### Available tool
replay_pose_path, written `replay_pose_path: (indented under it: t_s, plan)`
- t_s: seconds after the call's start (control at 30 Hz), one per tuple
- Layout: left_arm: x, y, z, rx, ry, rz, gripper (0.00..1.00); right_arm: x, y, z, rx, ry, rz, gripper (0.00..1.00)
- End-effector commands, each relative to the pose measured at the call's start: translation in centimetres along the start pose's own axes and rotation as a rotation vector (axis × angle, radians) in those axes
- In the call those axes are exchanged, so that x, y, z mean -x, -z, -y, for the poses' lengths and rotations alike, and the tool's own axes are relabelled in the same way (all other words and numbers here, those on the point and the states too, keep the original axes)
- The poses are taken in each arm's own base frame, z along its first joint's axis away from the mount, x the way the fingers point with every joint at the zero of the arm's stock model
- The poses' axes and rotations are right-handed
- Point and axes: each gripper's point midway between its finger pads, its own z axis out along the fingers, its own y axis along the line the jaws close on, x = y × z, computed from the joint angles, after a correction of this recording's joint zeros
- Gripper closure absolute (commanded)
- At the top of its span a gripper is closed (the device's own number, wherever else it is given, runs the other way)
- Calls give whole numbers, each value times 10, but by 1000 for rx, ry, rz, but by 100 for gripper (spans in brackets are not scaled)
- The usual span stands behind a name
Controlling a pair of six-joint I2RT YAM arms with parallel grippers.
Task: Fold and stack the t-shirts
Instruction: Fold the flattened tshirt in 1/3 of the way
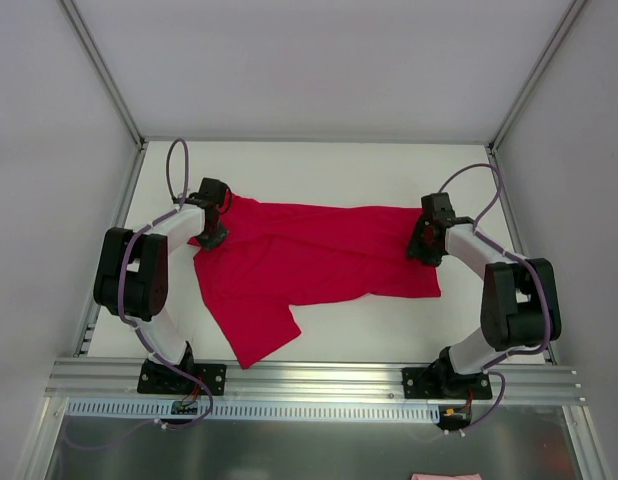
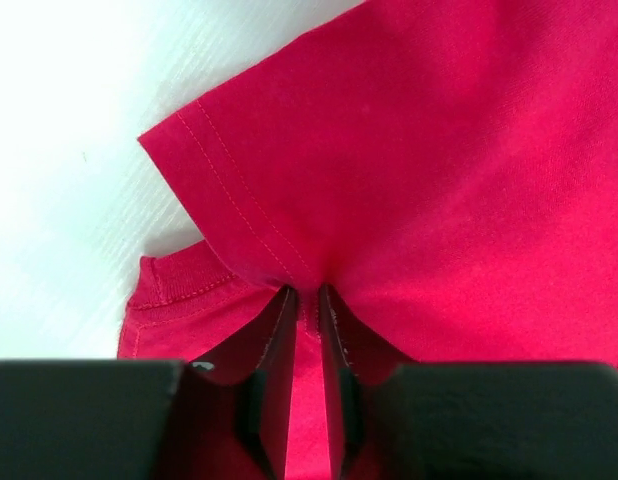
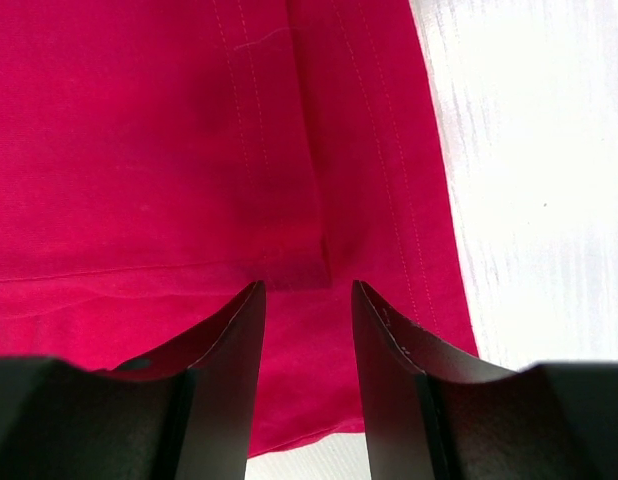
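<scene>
White tabletop (image 1: 319,170) rings our crimson t-shirt (image 1: 309,265), spread creased (one flap nears the front edge). We see the left pincer (image 2: 307,292) clenching a hem, the right pincer (image 3: 307,288) released above another.

white table (image 1: 319,165) boxed in by pale grey walls (image 1: 319,60) — metal rail (image 1: 319,372) along the near edge, even light.
</scene>
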Motion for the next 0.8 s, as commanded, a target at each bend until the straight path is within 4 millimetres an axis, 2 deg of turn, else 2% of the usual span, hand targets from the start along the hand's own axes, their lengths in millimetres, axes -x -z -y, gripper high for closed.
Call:
replay_pose_path:
  t_s: [0.0, 0.17, 0.37, 0.4, 0.43, 0.47, 0.5, 0.67, 0.77]
  plan:
    - [5, 1, -2, 8, 14, 12, 88, 4, -3, -8, 22, -15, 14, 57]
    - [9, 3, -1, 10, 3, 16, 97, 8, -12, -14, 33, -23, 10, 57]
    - [10, 4, -1, 12, -3, 19, 100, 19, -14, -22, 51, -31, 21, 57]
    - [10, 4, -1, 12, -5, 19, 100, 18, -16, -22, 50, -29, 17, 61]
    - [10, 4, 0, 8, -6, 18, 100, 18, -16, -23, 52, -30, 14, 74]
    - [10, 4, 0, 8, -6, 16, 100, 18, -17, -23, 52, -30, 14, 74]
    - [11, 4, 1, 5, -6, 14, 100, 18, -17, -24, 54, -33, 10, 97]
    - [13, 5, 6, -9, -8, 13, 100, 19, -18, -28, 50, -12, -8, 99]
    - [18, 7, 10, -15, -13, 20, 100, 34, -14, -41, 65, 22, -9, 99]
